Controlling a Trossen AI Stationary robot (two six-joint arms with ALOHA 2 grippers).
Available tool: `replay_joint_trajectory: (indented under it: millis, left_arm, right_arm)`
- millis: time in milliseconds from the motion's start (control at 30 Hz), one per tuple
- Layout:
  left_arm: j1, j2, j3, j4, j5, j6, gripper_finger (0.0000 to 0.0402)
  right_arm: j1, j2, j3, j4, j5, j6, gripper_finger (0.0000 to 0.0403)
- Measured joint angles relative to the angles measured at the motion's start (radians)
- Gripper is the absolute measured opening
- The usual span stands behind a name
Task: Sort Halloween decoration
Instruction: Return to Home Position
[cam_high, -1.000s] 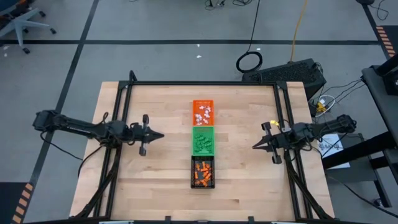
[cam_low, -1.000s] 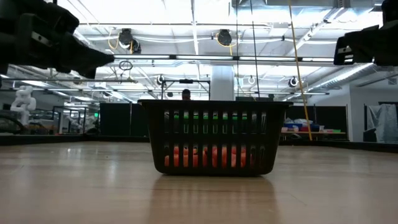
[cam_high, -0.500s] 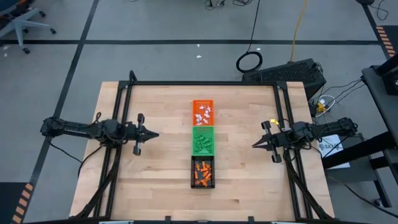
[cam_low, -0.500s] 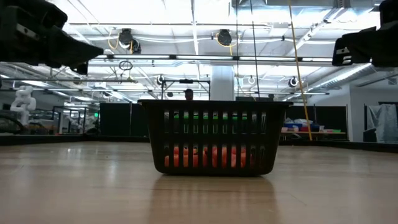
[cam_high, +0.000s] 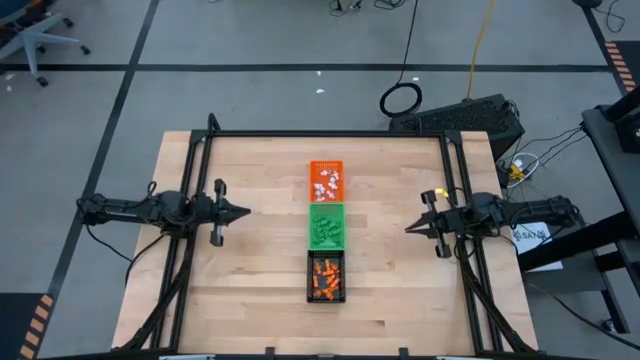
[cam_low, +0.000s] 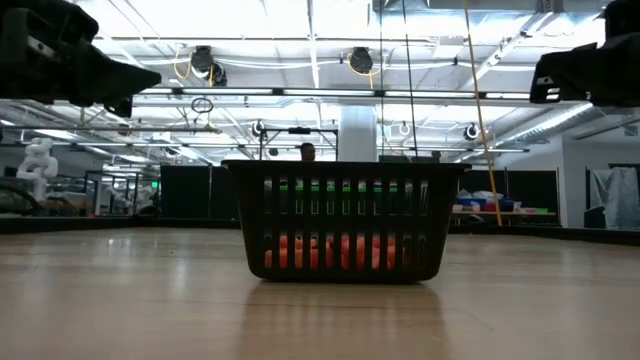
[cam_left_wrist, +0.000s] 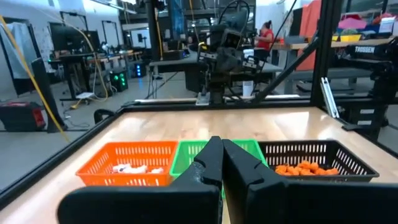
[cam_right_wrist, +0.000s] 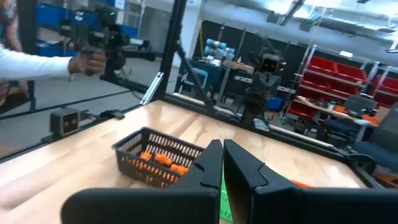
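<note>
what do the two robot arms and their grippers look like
The left arm and right arm are black, slim and jointed, each with a dark cable trailing near its base. The left gripper and right gripper each have two black fingers tapering to a point, with a short crossbar behind them.

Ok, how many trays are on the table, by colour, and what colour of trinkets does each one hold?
Orange slatted plastic tray: 1, holding white trinkets
Green slatted plastic tray: 1, holding green trinkets
Black slatted plastic tray: 1, holding orange trinkets
Total: 3 trays. The trinkets are too small to count.
</note>
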Motion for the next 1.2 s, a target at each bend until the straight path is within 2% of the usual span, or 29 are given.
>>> replay_joint_trajectory:
  millis: [267, 500, 833, 900, 1200]
  left_arm:
    - [-0.001, 0.0, 0.0, -0.003, 0.005, -0.018, 0.0004]
    - [-0.001, 0.0, -0.001, -0.006, 0.015, -0.028, 0.0004]
    - [-0.001, 0.002, -0.001, -0.014, 0.051, -0.031, 0.0004]
    - [-0.001, 0.002, -0.001, -0.014, 0.052, -0.031, 0.0004]
    - [-0.001, 0.002, -0.001, -0.015, 0.053, -0.031, 0.0004]
  right_arm:
    - [-0.039, 0.0, 0.0, 0.027, -0.003, 0.01, 0.0]
    - [-0.065, 0.0, 0.0, 0.033, -0.076, -0.016, 0.0]
    - [-0.131, 0.001, 0.0, -0.002, -0.057, 0.015, 0.0]
    - [-0.134, 0.002, 0.0, -0.009, -0.014, 0.036, 0.0]
    - [-0.136, 0.002, 0.0, -0.017, -0.011, 0.055, 0.0]
